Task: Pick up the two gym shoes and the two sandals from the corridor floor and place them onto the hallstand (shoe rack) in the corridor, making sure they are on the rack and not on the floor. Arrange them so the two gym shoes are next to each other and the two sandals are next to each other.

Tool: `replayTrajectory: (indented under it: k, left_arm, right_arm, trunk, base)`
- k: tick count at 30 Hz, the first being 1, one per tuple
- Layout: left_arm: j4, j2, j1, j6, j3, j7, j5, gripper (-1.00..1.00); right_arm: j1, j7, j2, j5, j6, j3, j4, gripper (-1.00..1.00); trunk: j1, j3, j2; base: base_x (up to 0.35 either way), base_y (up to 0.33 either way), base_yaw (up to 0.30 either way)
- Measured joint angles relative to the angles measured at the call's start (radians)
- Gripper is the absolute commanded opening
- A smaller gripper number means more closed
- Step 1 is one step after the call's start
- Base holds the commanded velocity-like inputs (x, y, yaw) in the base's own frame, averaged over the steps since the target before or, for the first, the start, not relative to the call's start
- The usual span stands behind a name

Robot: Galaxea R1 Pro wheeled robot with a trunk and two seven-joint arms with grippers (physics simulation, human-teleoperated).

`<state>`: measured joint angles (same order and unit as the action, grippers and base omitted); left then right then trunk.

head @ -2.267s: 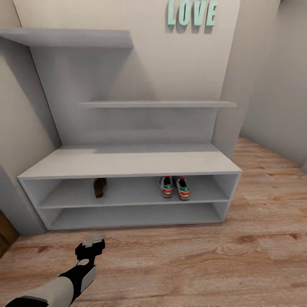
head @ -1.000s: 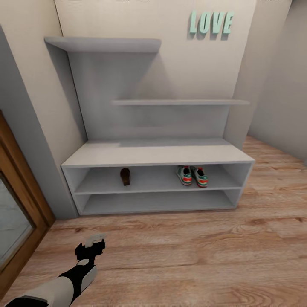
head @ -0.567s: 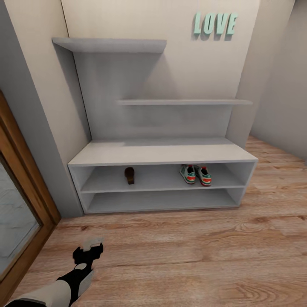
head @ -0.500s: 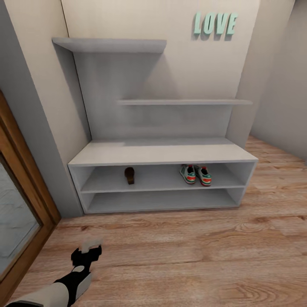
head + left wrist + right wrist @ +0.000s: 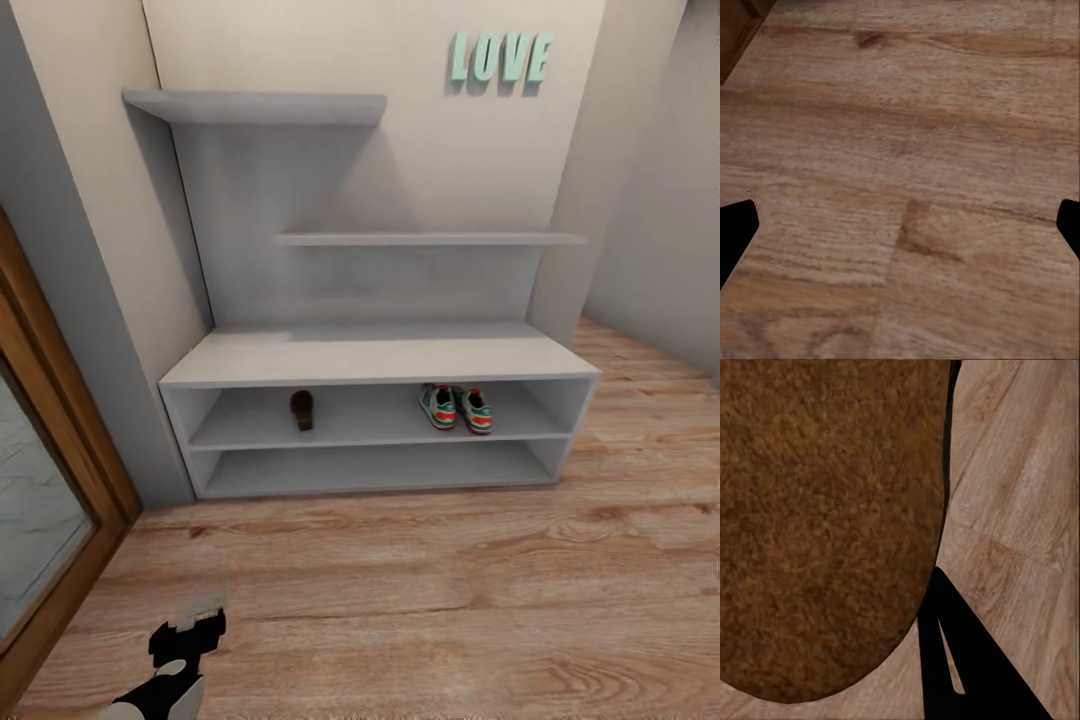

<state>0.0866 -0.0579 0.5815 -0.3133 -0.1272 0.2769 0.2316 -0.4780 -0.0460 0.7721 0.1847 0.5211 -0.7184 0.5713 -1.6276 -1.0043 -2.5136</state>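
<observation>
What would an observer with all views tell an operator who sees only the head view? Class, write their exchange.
Operator: One sandal and the gym shoes sit on the hallstand. Where is the second sandal?
Observer: At the right gripper: a dark-brown leather surface lies against its finger, above the floor.
Operator: Is my left gripper holding anything?
Observer: No. Its fingertips stand wide apart, with bare planks between them.
</observation>
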Motion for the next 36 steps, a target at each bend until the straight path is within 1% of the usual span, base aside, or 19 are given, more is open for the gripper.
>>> replayTrajectory:
  k: [2,7,15,16,21,30,34,36]
  left_arm:
    - [-0.001,0.001,-0.011,0.0,0.0,0.0,0.0,1.0]
    - [-0.002,0.001,-0.04,0.0,0.0,0.001,0.0,1.0]
    - [-0.002,0.002,-0.085,0.0,-0.001,-0.001,-0.002,1.0]
    - [-0.002,0.002,-0.115,0.0,0.001,-0.001,0.0,1.0]
    - [-0.001,0.003,-0.117,0.0,-0.002,-0.001,-0.002,1.0]
    - [-0.002,0.003,-0.117,-0.001,-0.001,-0.004,-0.003,1.0]
    - [-0.005,-0.002,-0.119,-0.01,-0.001,-0.021,-0.006,1.0]
    - [-0.007,-0.009,-0.122,-0.034,0.0,-0.042,-0.006,1.0]
  right_arm:
    - [0.0,0.0,0.011,0.008,0.0,-0.009,0.0,-1.0]
    - [0.0,0.0,0.012,0.012,-0.001,-0.009,0.0,-1.0]
    - [0.0,0.0,0.012,0.012,-0.001,-0.009,0.0,-1.0]
    - [0.0,0.0,0.012,0.012,0.0,-0.009,0.0,-1.0]
    - [0.0,0.0,0.012,0.012,0.0,-0.009,0.0,-1.0]
    - [0.0,0.0,0.006,0.003,-0.001,-0.004,0.0,-1.0]
    - [0.0,0.0,0.005,-0.001,-0.001,-0.001,0.0,-1.0]
    - [0.0,0.0,0.005,-0.001,-0.001,-0.001,0.0,-1.0]
  trunk:
    - [0.0,0.0,0.0]
    - [0.0,0.0,0.0]
    - [0.001,0.0,0.0]
    - [0.001,0.0,0.0]
    - [0.001,0.0,0.0]
    - [0.0,0.0,0.0]
    - [0.0,0.0,0.0]
    - [0.0,0.0,0.0]
  base:
    - [-0.273,-0.179,0.0]
    - [-0.164,-0.045,0.0]
    - [0.011,-0.031,0.0]
    - [0.176,-0.172,0.0]
    - [0.182,-0.177,0.0]
    - [0.023,-0.022,0.0]
    - [0.0,0.0,0.0]
    - [0.0,0.0,0.0]
